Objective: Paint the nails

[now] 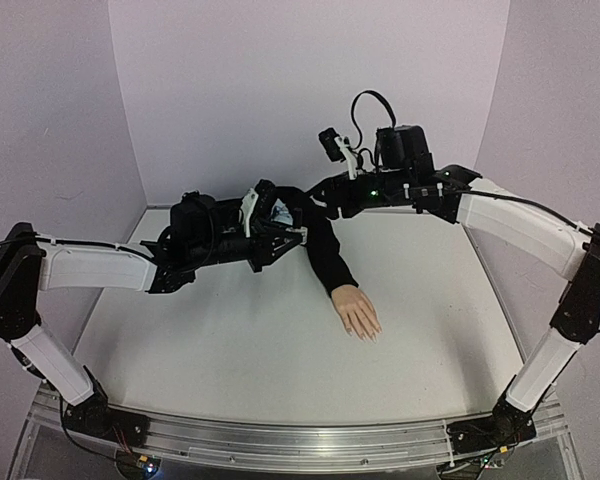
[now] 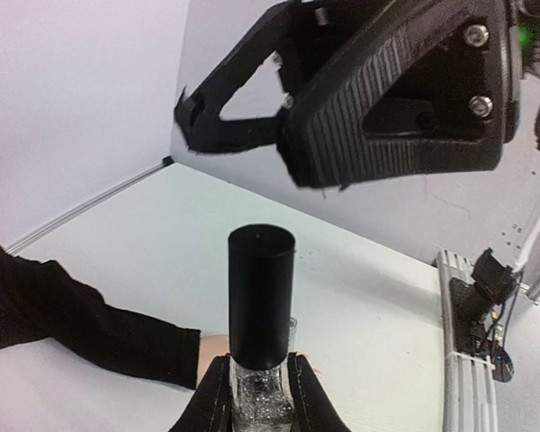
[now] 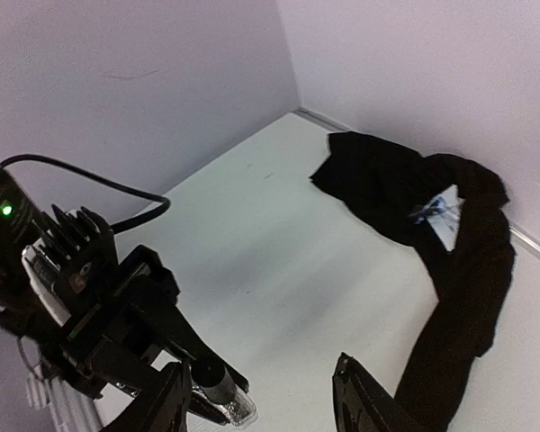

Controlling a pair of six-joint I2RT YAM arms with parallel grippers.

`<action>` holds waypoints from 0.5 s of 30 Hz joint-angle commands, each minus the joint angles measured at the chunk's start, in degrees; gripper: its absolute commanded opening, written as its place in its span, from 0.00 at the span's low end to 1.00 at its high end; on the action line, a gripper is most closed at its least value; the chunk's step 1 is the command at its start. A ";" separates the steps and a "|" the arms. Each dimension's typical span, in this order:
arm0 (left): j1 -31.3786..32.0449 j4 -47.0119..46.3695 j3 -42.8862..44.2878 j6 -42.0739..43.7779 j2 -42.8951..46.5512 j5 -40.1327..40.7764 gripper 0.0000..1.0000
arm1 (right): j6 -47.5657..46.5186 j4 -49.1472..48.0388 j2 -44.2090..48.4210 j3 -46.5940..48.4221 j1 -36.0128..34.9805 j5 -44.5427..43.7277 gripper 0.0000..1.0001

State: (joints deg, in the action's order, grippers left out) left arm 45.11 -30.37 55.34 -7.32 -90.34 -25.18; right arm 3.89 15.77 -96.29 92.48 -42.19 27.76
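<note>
The skin-coloured mannequin hand (image 1: 356,311) lies palm down mid-table, its black sleeve (image 1: 325,250) running back to the far wall. Its pale nails (image 1: 370,336) are tiny at the fingertips. My left gripper (image 1: 298,236) is raised above the sleeve and shut on a small clear bottle (image 2: 263,393) with a black cap (image 2: 261,297), held upright. My right gripper (image 1: 318,198) is open and empty, just beyond the left one. In the left wrist view it hangs above the cap (image 2: 252,135). In the right wrist view its fingers (image 3: 360,400) straddle the bottle (image 3: 223,396) from a distance.
Pale purple walls close the table at the back and both sides. The bunched end of the sleeve (image 3: 405,189) lies by the far wall. An aluminium rail (image 1: 300,440) runs along the near edge between the arm bases.
</note>
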 commanded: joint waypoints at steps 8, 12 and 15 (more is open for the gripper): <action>-0.08 -1.45 3.22 0.38 1.72 -9.17 0.00 | -2.07 0.11 -3.84 2.47 -0.26 25.10 0.27; -0.15 -1.15 3.56 0.55 1.77 -9.45 0.00 | -1.99 0.04 -4.47 2.39 -0.26 23.54 0.33; -0.28 -0.86 3.77 0.62 1.86 -9.63 0.00 | -2.24 -0.04 -4.33 2.00 -0.26 22.98 0.31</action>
State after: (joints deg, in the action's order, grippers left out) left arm 45.08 -29.73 55.93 -7.31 -89.73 -33.99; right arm 1.90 16.77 -100.98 93.12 -41.87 48.55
